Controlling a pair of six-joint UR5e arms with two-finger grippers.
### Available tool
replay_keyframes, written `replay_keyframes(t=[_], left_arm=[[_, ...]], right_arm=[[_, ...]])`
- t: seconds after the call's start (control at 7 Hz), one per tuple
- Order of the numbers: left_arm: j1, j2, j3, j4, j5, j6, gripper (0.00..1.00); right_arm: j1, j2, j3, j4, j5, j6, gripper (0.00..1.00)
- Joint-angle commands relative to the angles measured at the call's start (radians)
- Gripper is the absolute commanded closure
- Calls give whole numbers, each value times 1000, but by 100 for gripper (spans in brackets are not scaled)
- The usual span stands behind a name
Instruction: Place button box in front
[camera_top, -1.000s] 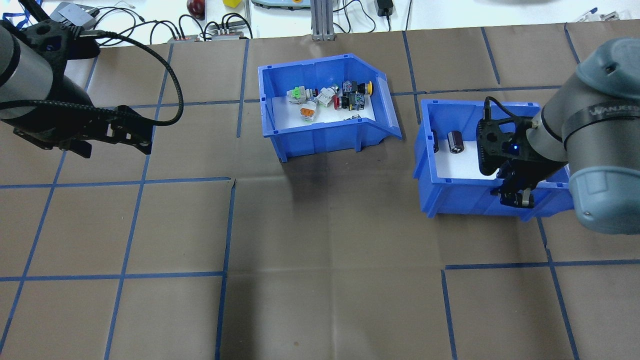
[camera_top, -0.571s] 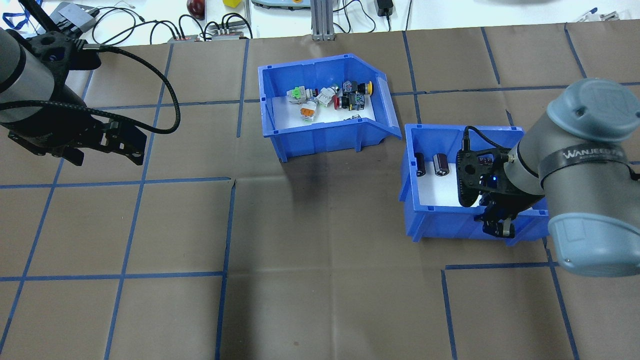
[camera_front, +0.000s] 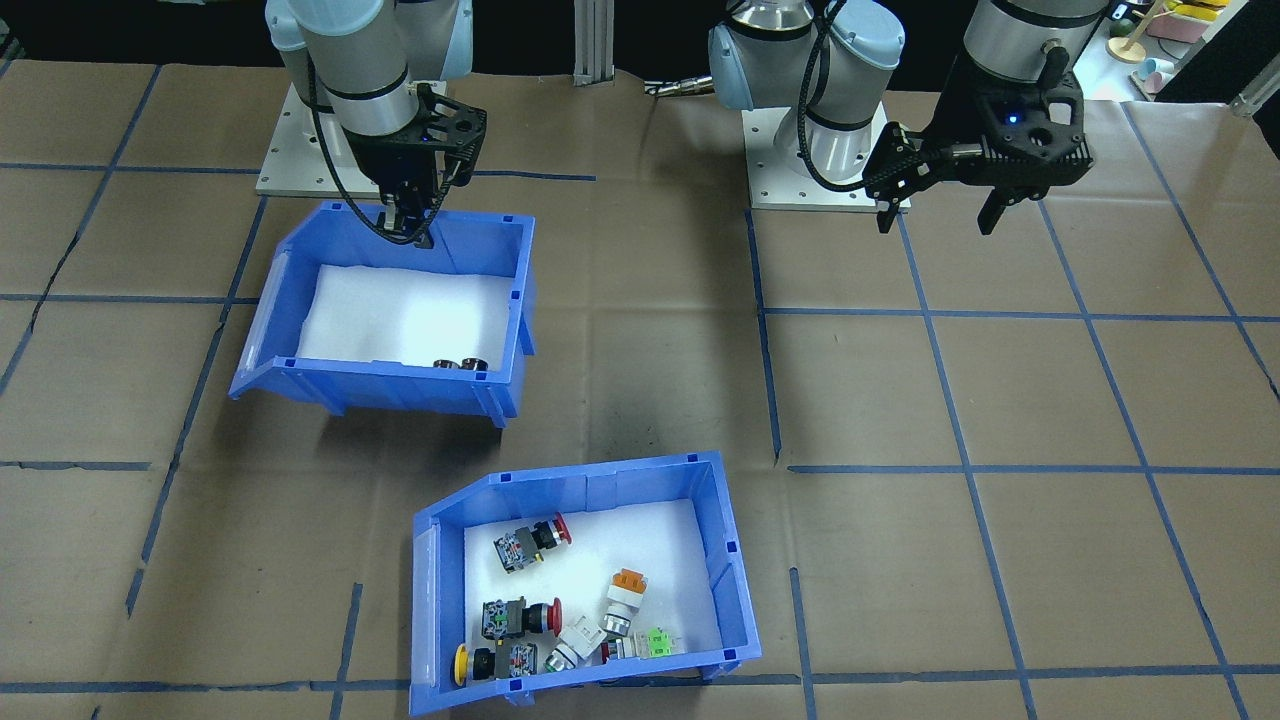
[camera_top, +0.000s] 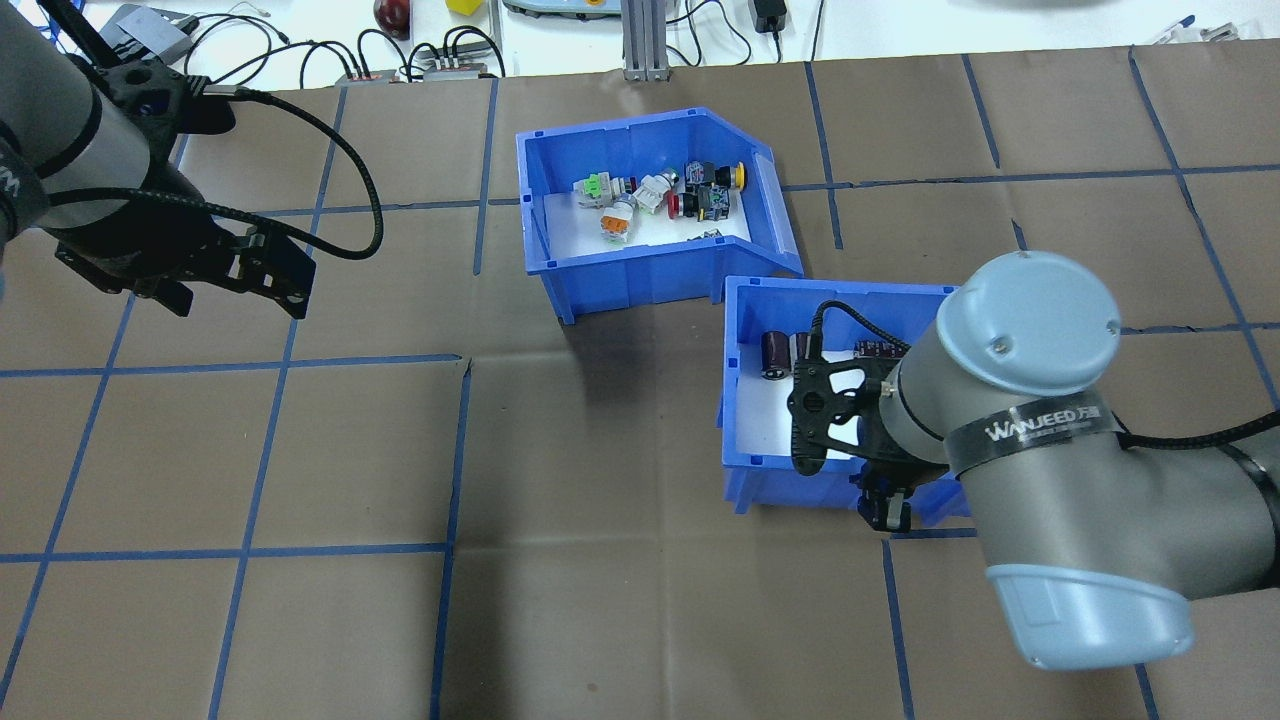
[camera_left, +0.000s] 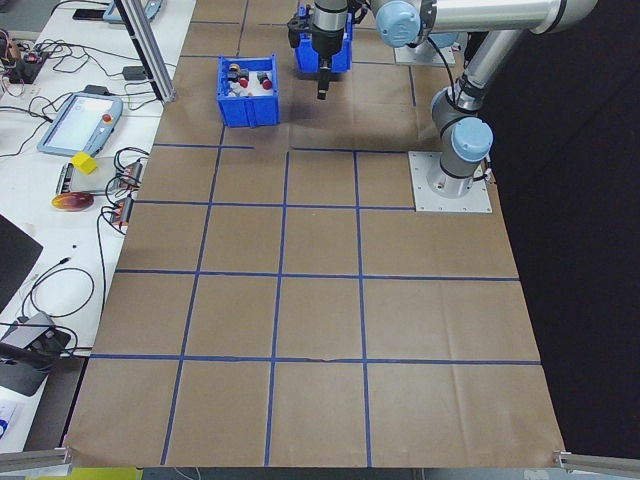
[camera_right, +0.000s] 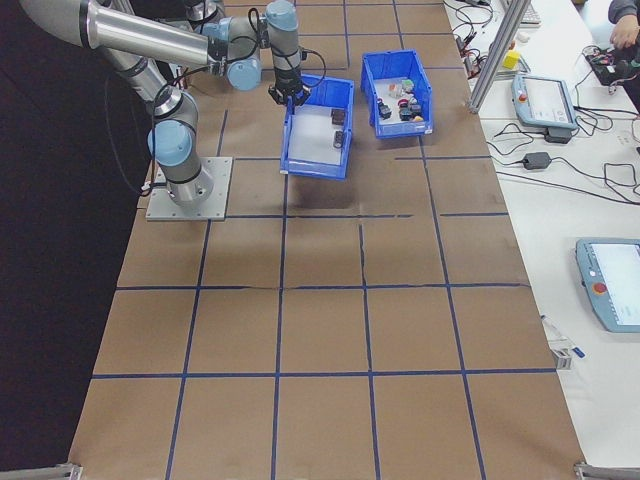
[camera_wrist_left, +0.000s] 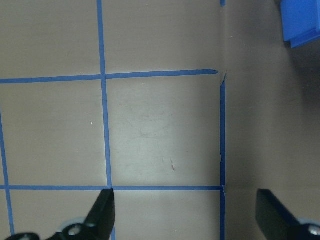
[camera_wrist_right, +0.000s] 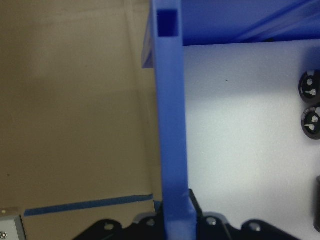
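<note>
button box, sloped lip toward robot's right

Brown blue-taped table with button box, bin.

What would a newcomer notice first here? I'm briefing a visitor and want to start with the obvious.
Two blue bins stand out on the brown, blue-taped table. The button box with its colourful switches sits near the middle, far from the robot. The bin of dark cylinders sits beside it, its near wall clamped in the right tool, while the left tool hangs open over bare table.
</note>
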Motion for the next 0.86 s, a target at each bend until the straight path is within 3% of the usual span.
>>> replay_keyframes(t=[0.0, 0.14, 0.43, 0.71], left_arm=[[-98, -17, 5, 25, 12, 0, 1], [-97, -23, 4, 24, 9, 0, 1], [-99, -21, 5, 19, -1, 0, 2], [-99, -15, -10, 4, -13, -4, 2]], right_arm=[[151, 42, 0, -90, -12, 151, 86], [218, 71, 0, -144, -14, 201, 86], [288, 131, 0, -187, -52, 232, 86], [322, 168, 0, -206, -52, 218, 86]])
